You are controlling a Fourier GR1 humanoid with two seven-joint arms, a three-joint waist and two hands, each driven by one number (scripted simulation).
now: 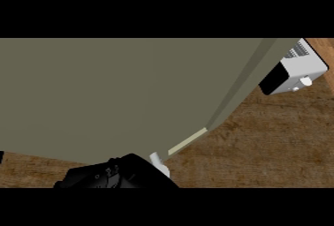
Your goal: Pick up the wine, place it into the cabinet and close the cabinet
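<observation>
The grey cabinet (117,92) fills most of the head view, with a darker side band running down its right. A narrow pale strip (189,141) shows at the lower edge of that band, beside the white door handle (158,162). My right hand (120,174) comes in from the bottom edge. It lies against the cabinet's front just left of the handle, fingers fairly straight and holding nothing. The wine bottle is not visible. A tiny dark sliver at the left edge (1,157) may be my left hand.
A white appliance with a black front and a round knob (294,70) stands on the wooden counter (274,145) at the upper right, close to the cabinet's side. Bare counter lies to the right of my hand.
</observation>
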